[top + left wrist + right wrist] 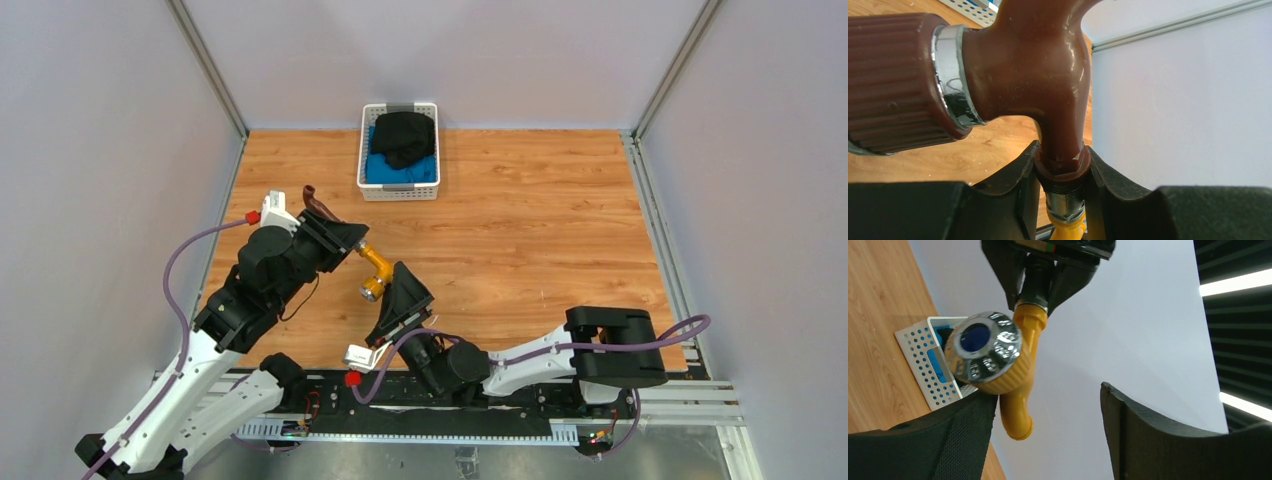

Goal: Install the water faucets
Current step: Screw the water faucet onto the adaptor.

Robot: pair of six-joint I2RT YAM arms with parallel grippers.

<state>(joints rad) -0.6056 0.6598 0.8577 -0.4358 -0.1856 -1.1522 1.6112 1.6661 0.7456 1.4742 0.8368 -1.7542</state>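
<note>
Brown faucet (1048,75) and yellow faucet (376,268) joined end to end, raised off the table (540,230), nearer the arms than the white basket (398,190) and to its left. Long axis slanting: brown spout at the end closer to the basket, yellow body at the end away from it. Yellow's chrome, blue-centred knob facing right gripper (1047,395). Left gripper (1062,162) clamped on brown faucet's hex collar, just above the joint. Right gripper spread wide, grasping nothing. One jaw just beside yellow knob; contact not resolvable.
</note>
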